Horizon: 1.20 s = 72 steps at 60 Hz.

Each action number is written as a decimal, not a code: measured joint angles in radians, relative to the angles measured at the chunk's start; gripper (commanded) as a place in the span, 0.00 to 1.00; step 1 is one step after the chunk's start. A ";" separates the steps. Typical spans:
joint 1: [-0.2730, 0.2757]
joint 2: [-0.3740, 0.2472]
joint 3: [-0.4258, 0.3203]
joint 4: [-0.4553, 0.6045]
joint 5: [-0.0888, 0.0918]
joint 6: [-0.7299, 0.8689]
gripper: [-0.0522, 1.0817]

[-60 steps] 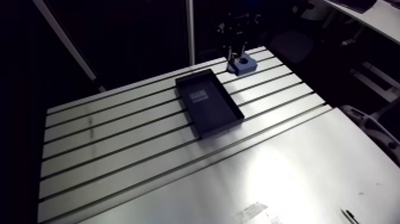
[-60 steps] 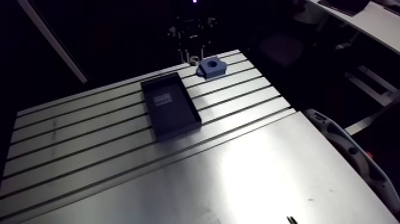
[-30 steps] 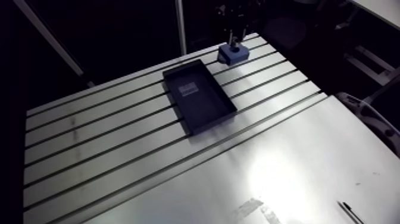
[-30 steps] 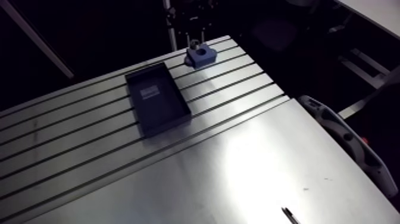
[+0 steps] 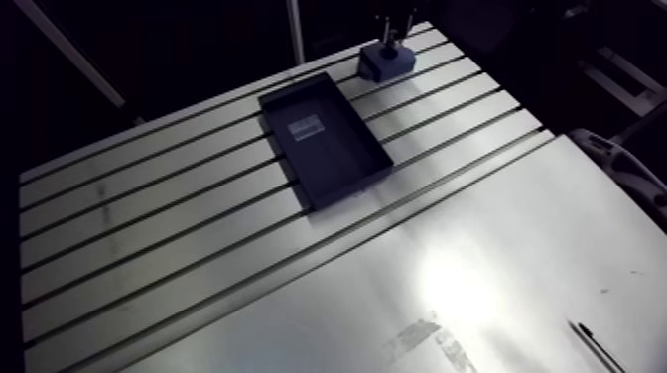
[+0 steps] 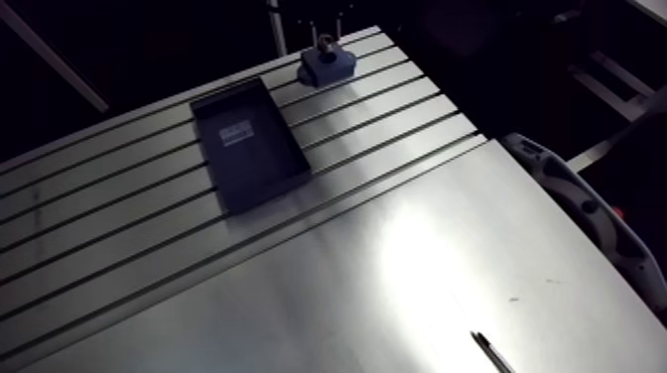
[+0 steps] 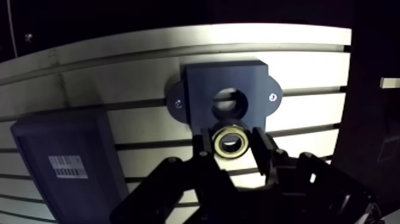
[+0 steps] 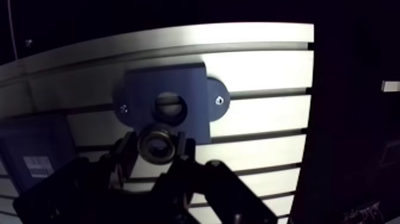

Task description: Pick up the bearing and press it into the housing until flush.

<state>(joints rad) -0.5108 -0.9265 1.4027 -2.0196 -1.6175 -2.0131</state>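
In the wrist view my gripper (image 7: 231, 143) is shut on the bearing (image 7: 231, 142), a small metal ring with a brass-coloured face, held between the two fingers. Just ahead of it lies the dark blue housing (image 7: 225, 89), a square block with a round bore (image 7: 229, 102) and two screwed side ears. The bearing hangs a little short of the bore, above the block's near edge. In the arm view the housing (image 5: 385, 62) sits at the table's far edge with the gripper (image 6: 325, 42) right over it.
A dark blue open tray (image 5: 325, 139) with a white label inside lies on the slotted table (image 5: 159, 228) beside the housing. A smooth metal plate (image 5: 466, 288) covers the near part of the table. A dark pen (image 5: 596, 345) lies at its near right corner.
The arm view has shifted as the camera moved. The gripper has travelled from beside the housing to a place over it, still holding the bearing.
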 measured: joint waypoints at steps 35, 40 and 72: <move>0.001 0.055 -0.050 0.000 -0.002 0.002 0.55; 0.001 0.057 -0.050 0.000 -0.003 0.002 0.54; 0.004 0.067 -0.049 -0.001 -0.004 0.003 0.55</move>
<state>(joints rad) -0.5066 -0.8595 1.3537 -2.0208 -1.6213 -2.0097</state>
